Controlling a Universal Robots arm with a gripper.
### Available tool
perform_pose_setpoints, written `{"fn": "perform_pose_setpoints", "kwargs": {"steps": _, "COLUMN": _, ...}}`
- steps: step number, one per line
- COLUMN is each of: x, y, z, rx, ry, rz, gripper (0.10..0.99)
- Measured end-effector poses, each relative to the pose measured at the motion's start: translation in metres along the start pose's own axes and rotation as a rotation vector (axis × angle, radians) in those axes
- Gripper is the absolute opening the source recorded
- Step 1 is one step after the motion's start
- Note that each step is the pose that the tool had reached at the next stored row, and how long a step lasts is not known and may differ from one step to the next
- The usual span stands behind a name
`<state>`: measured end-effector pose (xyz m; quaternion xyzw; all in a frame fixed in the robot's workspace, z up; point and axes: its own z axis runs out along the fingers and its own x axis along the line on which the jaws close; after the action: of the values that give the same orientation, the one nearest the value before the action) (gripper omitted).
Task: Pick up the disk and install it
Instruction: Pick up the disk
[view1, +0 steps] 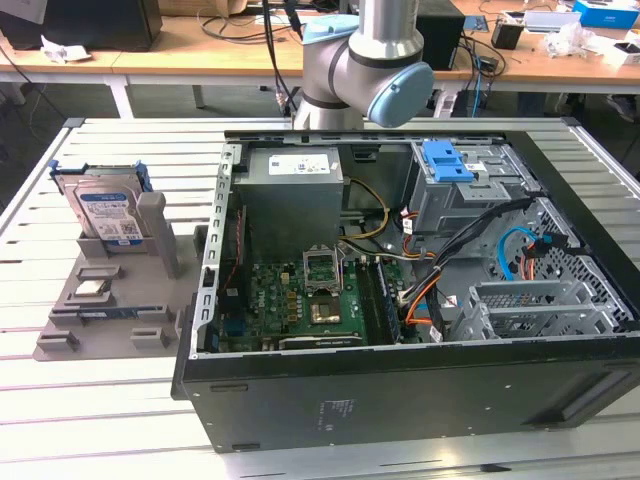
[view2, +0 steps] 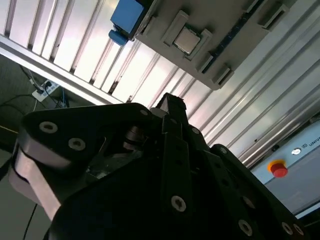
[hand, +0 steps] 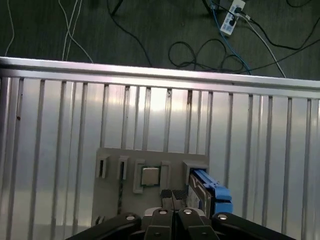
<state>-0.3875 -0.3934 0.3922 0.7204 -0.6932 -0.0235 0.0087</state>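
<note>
- On the slatted worktop (view1: 100, 400), toward its edge at the exterior view's right, an opened computer case (view1: 400, 400) lies on its side.
- Behind the case's far edge rises the grey-and-blue arm (view1: 365, 60).
- Near the worktop's edge at the exterior view's left sits a grey holder tray (view1: 110, 300).
- The disk (view1: 108, 215) stands upright in a slot at the tray's far end, framed by its blue caddy, as both wrist views also show (hand: 200, 192) (view2: 127, 15).
- The gripper (hand: 172, 196) hangs above the tray, clenched on nothing and apart from the disk.
- A small square chip (hand: 149, 176) rests in the tray near the disk.
</note>
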Motion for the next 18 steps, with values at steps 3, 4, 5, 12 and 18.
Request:
{"fn": "perform_pose_setpoints", "kwargs": {"steps": 3, "x": 0.0001, "y": 0.0000, "z": 0.0003, "rx": 0.002, "ry": -0.0036, "rz": 0.081, "gripper": 0.102}}
{"fn": "perform_pose_setpoints", "kwargs": {"steps": 4, "x": 0.0001, "y": 0.0000, "z": 0.0004, "rx": 0.002, "ry": -0.0043, "rz": 0.098, "gripper": 0.102}}
{"fn": "perform_pose_setpoints", "kwargs": {"steps": 5, "x": 0.0000, "y": 0.0000, "z": 0.0004, "rx": 0.002, "ry": -0.0050, "rz": 0.112, "gripper": 0.102}}
{"fn": "perform_pose_setpoints", "kwargs": {"steps": 12, "x": 0.0001, "y": 0.0000, "z": 0.0005, "rx": 0.003, "ry": -0.0064, "rz": 0.143, "gripper": 0.102}}
{"fn": "perform_pose_setpoints", "kwargs": {"steps": 18, "x": 0.0001, "y": 0.0000, "z": 0.0005, "rx": 0.003, "ry": -0.0064, "rz": 0.144, "gripper": 0.412}}
